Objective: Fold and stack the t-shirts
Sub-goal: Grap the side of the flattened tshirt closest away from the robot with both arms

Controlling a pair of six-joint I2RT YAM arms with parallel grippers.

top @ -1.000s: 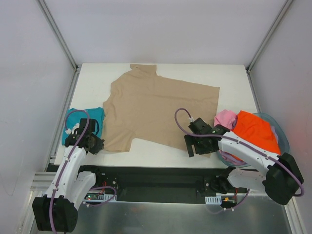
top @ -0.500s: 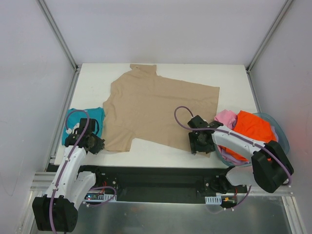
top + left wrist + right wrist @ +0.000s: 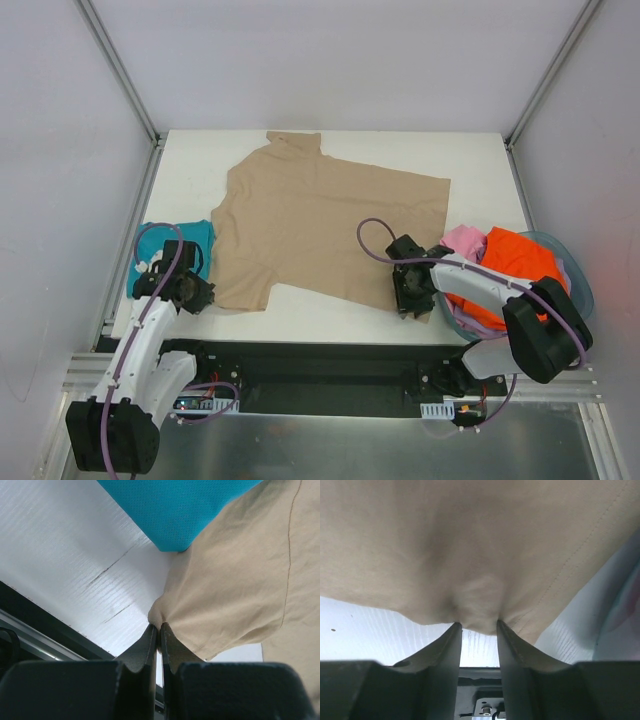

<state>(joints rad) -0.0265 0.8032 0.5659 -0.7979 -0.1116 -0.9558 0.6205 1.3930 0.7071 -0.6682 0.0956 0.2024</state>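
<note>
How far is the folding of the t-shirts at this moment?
Done: the teal t-shirt lies at the left, seemingly folded. In hand: the tan t-shirt lies flat; the left hand pinches its near-left corner, the right hand straddles its near-right edge, closing. Left: orange t-shirt and pink t-shirt wait in the basket.
</note>
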